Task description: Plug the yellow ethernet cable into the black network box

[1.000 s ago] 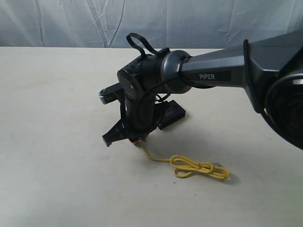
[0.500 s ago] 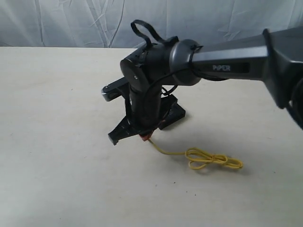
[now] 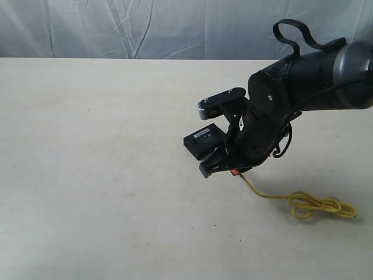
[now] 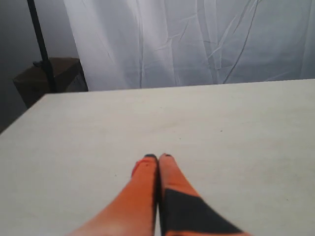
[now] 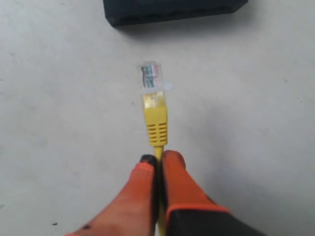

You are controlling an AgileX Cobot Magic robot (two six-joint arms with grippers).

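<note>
Pale worktop (image 3: pixel 87 175) underneath, carrying everything. Above it the right arm (image 3: pixel 315 87), now swung well toward 3 o'clock in the exterior view, no longer over the middle as a second ago and no longer masking most of the box. Leaves the black network box (image 3: pixel 204 140) in plain sight: flat on the worktop, white label up, just at 10 o'clock of the right hand (image 3: pixel 235 171).

Has dragged the yellow ethernet cable (image 3: pixel 317 204) along as well. Knotted loop now at 4 o'clock of that hand, close to the view's right edge instead of below the centre.

Right hand clamped on the cable just behind the yellow boot, fingers (image 5: pixel 184 182) pinching the cord from both sides. Clear plug (image 5: pixel 151 77) sticking out ahead of the fingertips, aimed at the near side of the box but apart from it, with a strip of bare worktop between.

Reads as a pull-back to line up: plug in grip, box face ahead, insertion not yet made. Needs a straight push toward the box next, judging by the gap. Cannot tell whether plug and port are level.

Left hand (image 4: pixel 158 157) pressed together on nothing, over bare worktop, out of the exterior view.
</note>
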